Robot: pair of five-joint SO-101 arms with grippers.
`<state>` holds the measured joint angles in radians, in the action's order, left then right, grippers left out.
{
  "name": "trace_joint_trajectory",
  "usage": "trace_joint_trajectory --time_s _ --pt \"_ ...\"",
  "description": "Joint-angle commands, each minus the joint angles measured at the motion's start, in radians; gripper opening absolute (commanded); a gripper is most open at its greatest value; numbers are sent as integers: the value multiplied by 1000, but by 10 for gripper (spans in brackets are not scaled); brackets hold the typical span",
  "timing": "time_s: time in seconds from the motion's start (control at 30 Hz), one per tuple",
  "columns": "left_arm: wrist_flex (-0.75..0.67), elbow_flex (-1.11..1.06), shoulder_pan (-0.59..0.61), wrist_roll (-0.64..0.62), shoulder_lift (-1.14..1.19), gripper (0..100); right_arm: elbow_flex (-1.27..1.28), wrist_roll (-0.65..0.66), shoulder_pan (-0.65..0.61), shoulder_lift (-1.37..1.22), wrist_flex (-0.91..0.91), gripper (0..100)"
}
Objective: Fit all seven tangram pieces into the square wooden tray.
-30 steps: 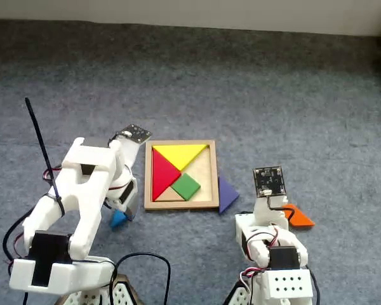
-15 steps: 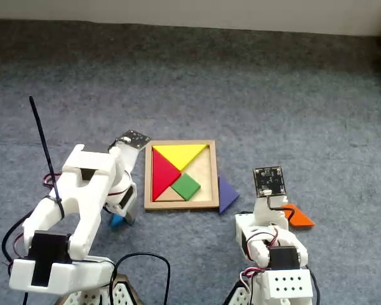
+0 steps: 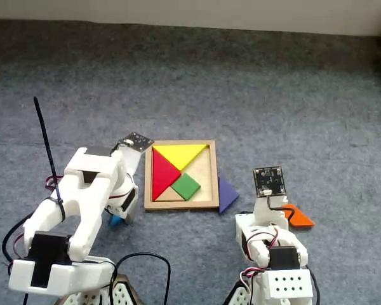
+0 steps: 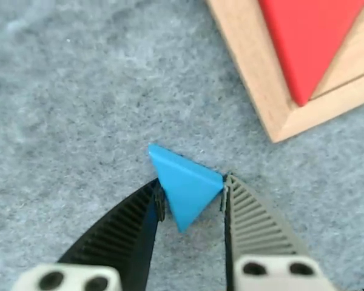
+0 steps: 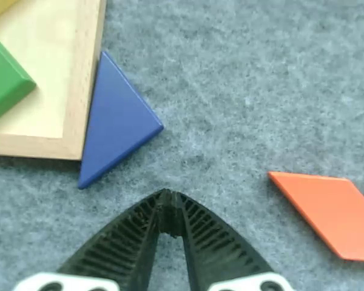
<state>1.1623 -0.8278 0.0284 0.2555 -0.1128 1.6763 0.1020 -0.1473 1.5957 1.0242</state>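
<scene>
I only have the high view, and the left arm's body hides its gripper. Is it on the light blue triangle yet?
Observer: Yes. The left gripper has a finger against each side of the light blue triangle, beside the wooden tray's corner.
Operator: And the right gripper, under its camera?
Observer: The right gripper is shut and holds nothing, over carpet between the dark blue triangle and the orange parallelogram.

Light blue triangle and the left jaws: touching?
Touching. The left wrist view shows the left jaws closed on the light blue triangle, each pressed against one of its edges with no gap.
</scene>
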Motion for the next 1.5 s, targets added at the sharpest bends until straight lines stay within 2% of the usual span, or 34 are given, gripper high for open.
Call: trace_joint_trajectory --time_s 0.0,0.33,0.53,0.67,0.83,1.0,1.2,1.33,1.47 --pt "-21 -1 -19 0 -39 116 81 -3 15 7 -19 6" --pt "20 140 -71 63 -41 116 81 -3 15 7 -19 6" --pt "133 298 -166 63 -41 116 81 -3 15 7 -19 6" --pt "144 398 -249 72 -30 119 81 -3 15 7 -19 6" --pt "135 449 -358 221 -28 120 81 -3 15 7 -19 6" --pt "20 441 -421 342 -28 120 81 -3 15 7 -19 6" --pt "-120 441 -423 459 -27 120 81 -3 15 7 -19 6" --pt "-135 438 -427 523 -27 120 81 -3 15 7 -19 6" --pt "-132 437 -444 523 -27 120 81 -3 15 7 -19 6"
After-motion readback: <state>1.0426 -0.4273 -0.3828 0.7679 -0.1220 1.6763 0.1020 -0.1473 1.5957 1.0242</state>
